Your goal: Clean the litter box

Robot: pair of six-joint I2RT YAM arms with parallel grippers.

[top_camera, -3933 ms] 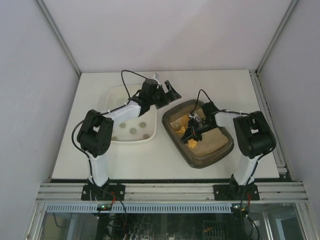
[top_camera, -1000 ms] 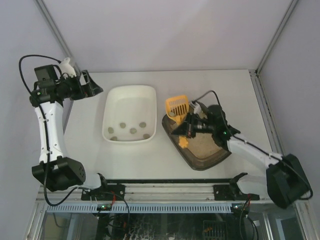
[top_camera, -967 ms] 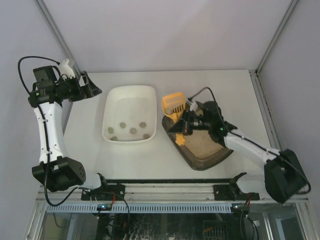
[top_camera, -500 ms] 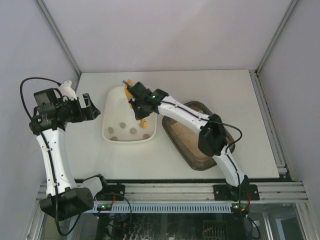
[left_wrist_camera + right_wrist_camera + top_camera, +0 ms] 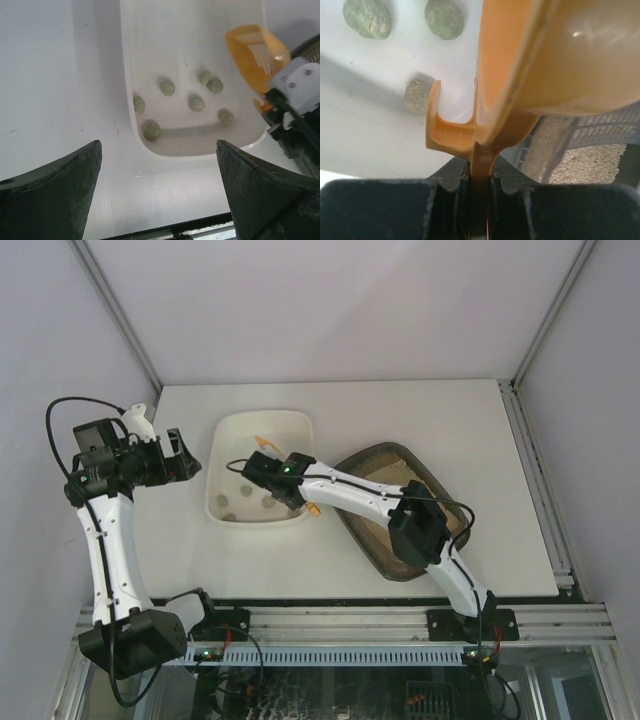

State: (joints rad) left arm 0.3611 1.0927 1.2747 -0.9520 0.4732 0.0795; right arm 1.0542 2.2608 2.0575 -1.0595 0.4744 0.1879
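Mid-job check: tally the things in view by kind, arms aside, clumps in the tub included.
grey-green round clumps: 7
white rounded plastic tub: 1
dark brown-grey plastic litter box holding beige litter: 1
orange plastic slotted scoop: 1
Total: 10

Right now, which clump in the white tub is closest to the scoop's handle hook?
The clump right beside the orange scoop's hook, by the white tub's wall; the others lie farther in.

My left tool (image 5: pixel 180 454) hangs wide open just left of the white tub (image 5: pixel 222 430), arm reared up. My right arm reaches over the tub's near end, right tool (image 5: pixel 284 478) clamped on the orange scoop (image 5: pixel 545 65).
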